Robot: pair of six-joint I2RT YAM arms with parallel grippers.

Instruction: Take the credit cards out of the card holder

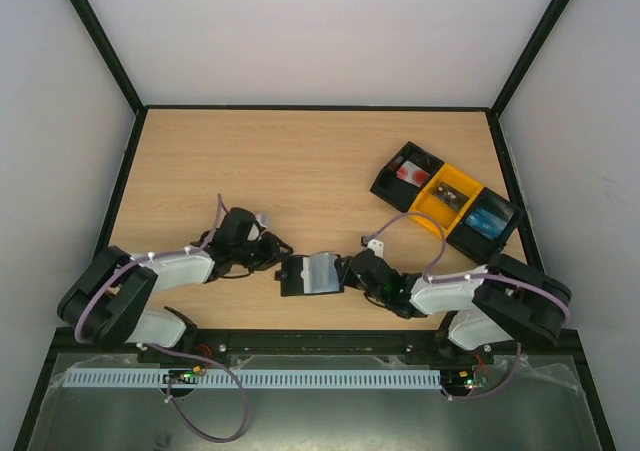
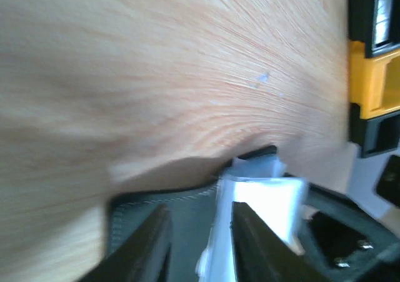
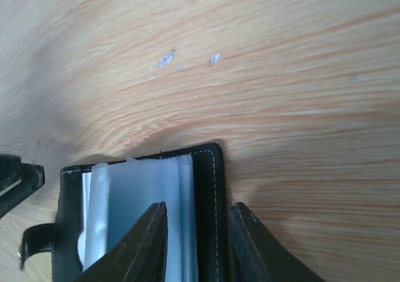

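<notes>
At the right pincer (image 3: 197,232): jaws a little apart, straddling the black stitched edge of the card holder (image 3: 215,163) and the rim of its pale panels; hovering over or resting on it, no clamping visible. At the left pincer (image 2: 200,232): a similar narrow gap, flanking a whitish sheet edge; too blurred to tell whether pinching or merely beside it. Between the two pincers, near the front edge of the desk (image 3: 262,57): holder open and flat, credit cards (image 2: 269,197) tucked in its sleeves, seemingly none out yet. Likely handling: light, thin, stiff yet slick cards, snug in their pockets and hard to lift flat; best taken by an exposed short edge and drawn out along the sleeve. Soft, light holder, prone to sliding or folding, so best pinned on its black border by the other pincer. Further off, at the far right of the desk: a black-and-yellow tray (image 1: 445,199).
</notes>
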